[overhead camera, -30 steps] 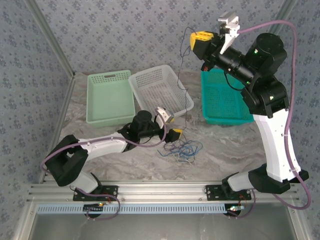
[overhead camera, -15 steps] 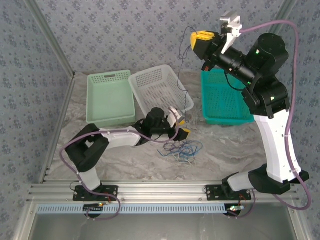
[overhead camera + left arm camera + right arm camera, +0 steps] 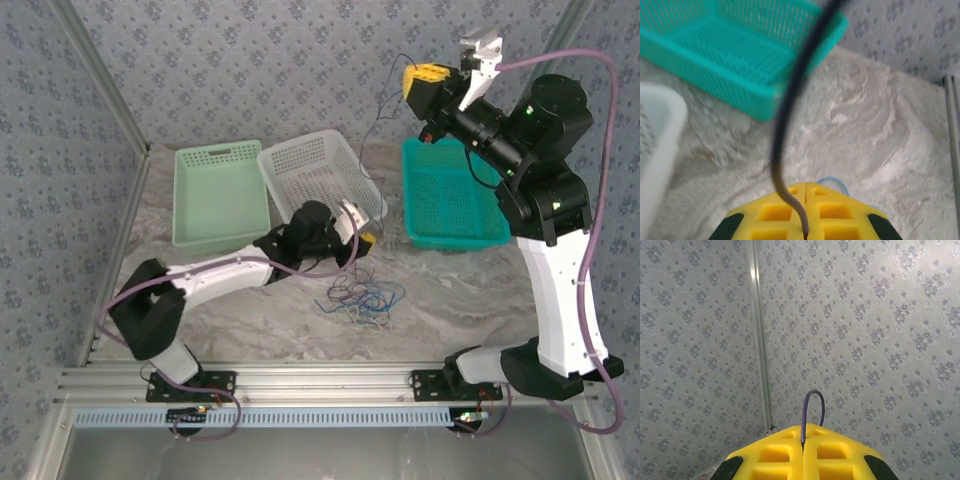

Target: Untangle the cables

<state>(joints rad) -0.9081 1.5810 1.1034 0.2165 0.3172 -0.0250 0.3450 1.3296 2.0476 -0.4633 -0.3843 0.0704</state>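
Nearest, just short of the left gripper (image 3: 366, 240): loose tangle of cables (image 3: 362, 298) on the table (image 3: 480, 290). Pinched tight in that closed claw, a dark cable (image 3: 790, 100), rising ahead past the teal basket (image 3: 740, 55). Farther, high above that basket, clamps a thin strand (image 3: 812, 405) in the closed right gripper (image 3: 803, 435).

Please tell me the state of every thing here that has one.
Left hand, shut on thin dark cable.
Right hand, raised, shut on the same cable.
Loose tangle of blue and dark cables, lying on the marble-patterned table.
Light green plastic basket, empty.
White plastic basket, empty.
Teal plastic basket, empty where visible.
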